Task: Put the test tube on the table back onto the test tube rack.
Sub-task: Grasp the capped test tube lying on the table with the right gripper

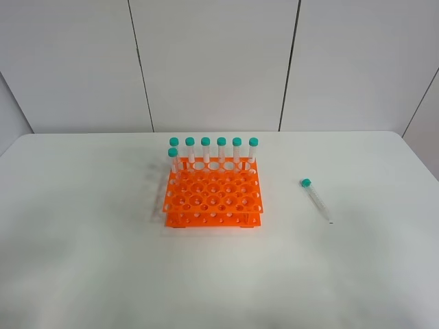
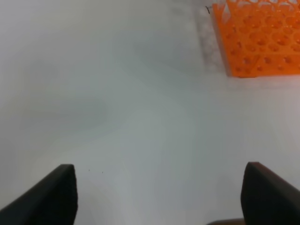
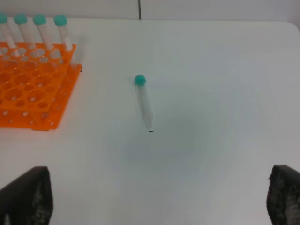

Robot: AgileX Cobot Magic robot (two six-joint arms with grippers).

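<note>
Left tool with jaws spread wide, dark fingers well apart, nothing between them, right tool equally wide, holding nothing

lighting: bright, even, diffuse. shadows: faint and soft; pale grey smear on the table on the left side of the test tube rack, thin dim trace beside the test tube. focus: exterior high view crisp; left wrist view hazy, rack outline soft; jaws of left gripper and right gripper dark, blurred at frame edge.
</note>
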